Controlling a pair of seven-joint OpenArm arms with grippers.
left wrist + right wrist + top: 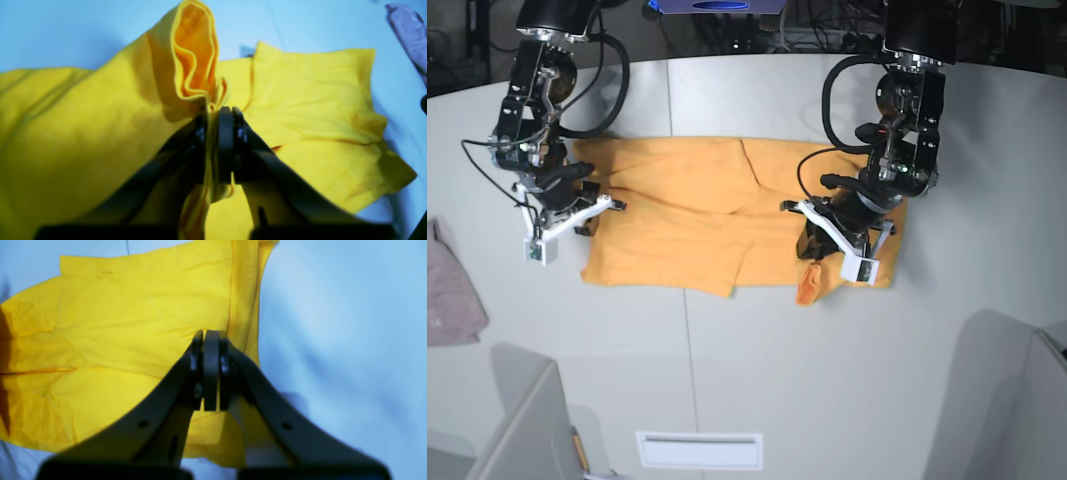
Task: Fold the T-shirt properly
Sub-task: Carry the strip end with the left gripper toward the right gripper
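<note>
The yellow-orange T-shirt (697, 215) lies spread across the middle of the white table (757, 360). My left gripper (215, 115) is shut on a bunched fold of the T-shirt (193, 60), which stands up between the fingers. In the base view that raised fold (810, 280) sits at the shirt's front edge on the right, under the left gripper (815, 245). My right gripper (208, 335) is shut with no cloth showing between its fingers. It hovers over the T-shirt (133, 316) close to its side edge, on the base view's left (590, 215).
A small mauve-pink cloth (452, 290) lies at the table's left edge, also seen as the cloth (408, 30) at the far right of the left wrist view. Grey partitions (1007, 400) stand at the front corners. A slot (697, 450) is set in the table's front.
</note>
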